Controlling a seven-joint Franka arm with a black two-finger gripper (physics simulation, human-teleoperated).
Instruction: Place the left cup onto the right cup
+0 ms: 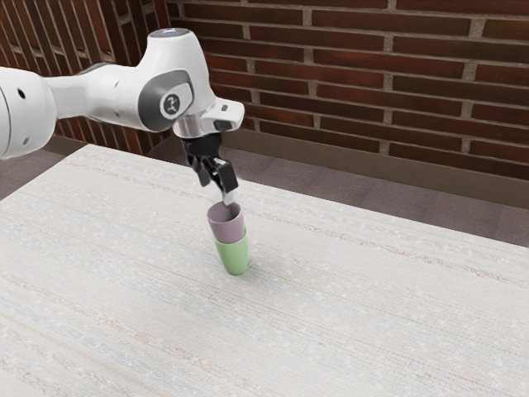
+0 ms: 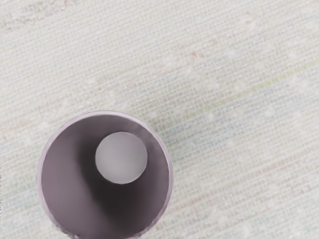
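Standing mid-surface, a pale mauve plastic cup sat upright, nested in a light green plastic cup on the whitish woven-look surface. Both looked light, rigid, thin-walled and slick, best pinched across the rim wall. Just above, the black two-finger end effector hung at the mauve rim; whether it pinched that rim could not be told. No writing showed. Behind ran a red brick wall.

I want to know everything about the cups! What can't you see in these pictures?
- The green cup's inside: exterior view, the purple cup sitting in it covers it.
- The purple cup's lower part: exterior view, hidden inside the green cup.
- Its rim: wrist view, partly cut off by the lower edge.
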